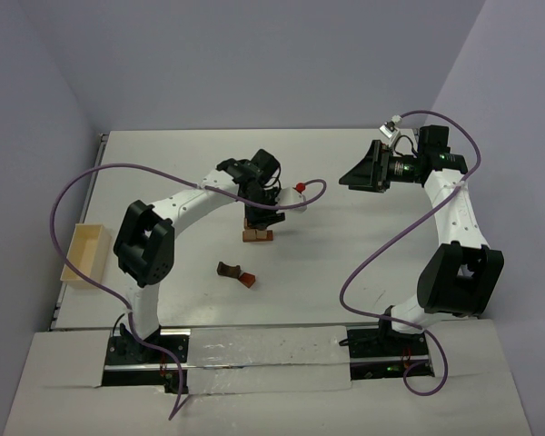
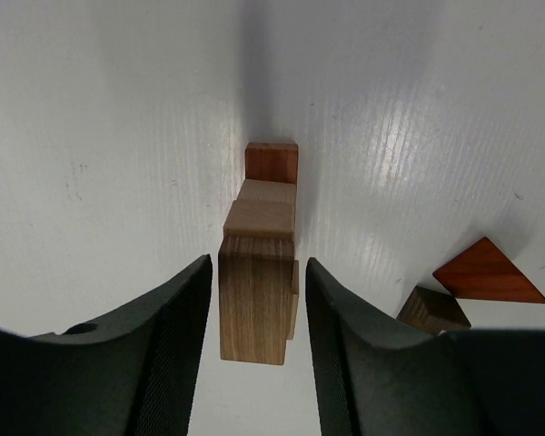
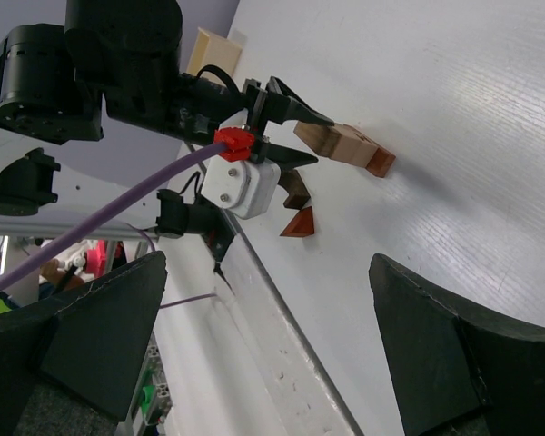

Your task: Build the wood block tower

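The wood block tower (image 1: 257, 233) stands mid-table. In the left wrist view it is seen from above: a dark brown block (image 2: 255, 300) on top, a tan block (image 2: 260, 214) and a reddish-brown block (image 2: 272, 162) lower down. My left gripper (image 1: 260, 214) hangs over the tower, and its jaws (image 2: 257, 265) straddle the dark top block with a thin gap on each side. A loose dark brown block (image 1: 227, 269) and a reddish wedge (image 1: 246, 279) lie nearer the arms. My right gripper (image 1: 356, 173) is open and empty, held high to the right (image 3: 268, 272).
A pale wooden tray (image 1: 84, 254) sits at the table's left edge. The left arm's purple cable (image 1: 100, 173) loops over the left side. The right wrist view shows the tower (image 3: 345, 143), the wedge (image 3: 299, 222) and the table's near rail (image 3: 282, 327).
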You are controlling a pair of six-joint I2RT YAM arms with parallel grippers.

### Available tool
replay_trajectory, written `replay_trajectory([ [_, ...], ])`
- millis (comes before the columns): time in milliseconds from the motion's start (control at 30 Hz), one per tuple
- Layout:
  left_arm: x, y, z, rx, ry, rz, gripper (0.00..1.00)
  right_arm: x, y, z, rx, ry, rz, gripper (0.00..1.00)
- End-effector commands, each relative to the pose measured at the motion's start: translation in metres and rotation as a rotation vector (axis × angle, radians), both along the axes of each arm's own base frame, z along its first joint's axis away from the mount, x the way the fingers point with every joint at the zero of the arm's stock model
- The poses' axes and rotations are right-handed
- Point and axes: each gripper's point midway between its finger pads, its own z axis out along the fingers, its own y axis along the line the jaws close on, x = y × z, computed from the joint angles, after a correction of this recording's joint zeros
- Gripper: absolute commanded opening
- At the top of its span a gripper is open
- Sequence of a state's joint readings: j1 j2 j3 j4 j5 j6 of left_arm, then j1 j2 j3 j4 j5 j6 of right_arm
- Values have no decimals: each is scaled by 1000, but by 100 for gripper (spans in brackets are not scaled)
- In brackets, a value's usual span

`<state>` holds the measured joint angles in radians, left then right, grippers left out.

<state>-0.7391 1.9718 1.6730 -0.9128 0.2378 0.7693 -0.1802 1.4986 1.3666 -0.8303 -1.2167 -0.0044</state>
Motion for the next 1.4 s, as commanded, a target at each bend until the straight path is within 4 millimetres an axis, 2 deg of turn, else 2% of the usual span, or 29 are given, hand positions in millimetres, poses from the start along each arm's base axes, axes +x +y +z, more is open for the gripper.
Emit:
replay_trajectory([
  [0,7,-11,10,-32,-34,-11,64,-3,3,7,16,-38,17,100],
  [67,7,-12,12,-36,-36,-11,72,-3,4,7,15,-38,19,100],
  [100,6,-12,14,-39,-35,-12,83,-3,4,7,14,-39,18,100],
  [167,6,-13,18,-52,-40,-12,98,-3,5,7,11,-42,21,100],
  [333,2,-17,50,-123,-71,-12,99,-4,6,6,7,-40,24,100],
  [433,-5,-16,84,-194,-101,-4,99,-5,8,6,-2,-45,28,100],
  [533,-17,0,115,-255,-131,4,99,-7,12,6,-21,-55,37,100],
  [667,-39,31,142,-351,-164,-8,99,-9,18,3,-66,-73,45,100],
  [700,-48,42,141,-362,-175,-13,99,-9,20,1,-86,-77,49,100],
  [800,-78,77,107,-298,-114,-51,98,-12,28,-3,-132,-91,65,100],
  [833,-77,79,109,-301,-127,-59,98,-12,28,-2,-133,-94,66,100],
  [933,-116,109,46,-208,-17,-94,91,-12,37,-4,-165,-103,82,100],
  [967,-113,107,51,-229,-53,-101,89,-11,38,-5,-174,-100,81,100],
  [1033,-120,114,26,-206,-44,-108,85,-8,35,-8,-196,-96,70,100],
  [1200,-117,111,4,-181,-42,-150,75,-5,32,-12,-224,-87,55,100],
  [1367,-111,114,-30,-45,-51,-152,71,-6,29,-15,-246,-89,43,100],
])
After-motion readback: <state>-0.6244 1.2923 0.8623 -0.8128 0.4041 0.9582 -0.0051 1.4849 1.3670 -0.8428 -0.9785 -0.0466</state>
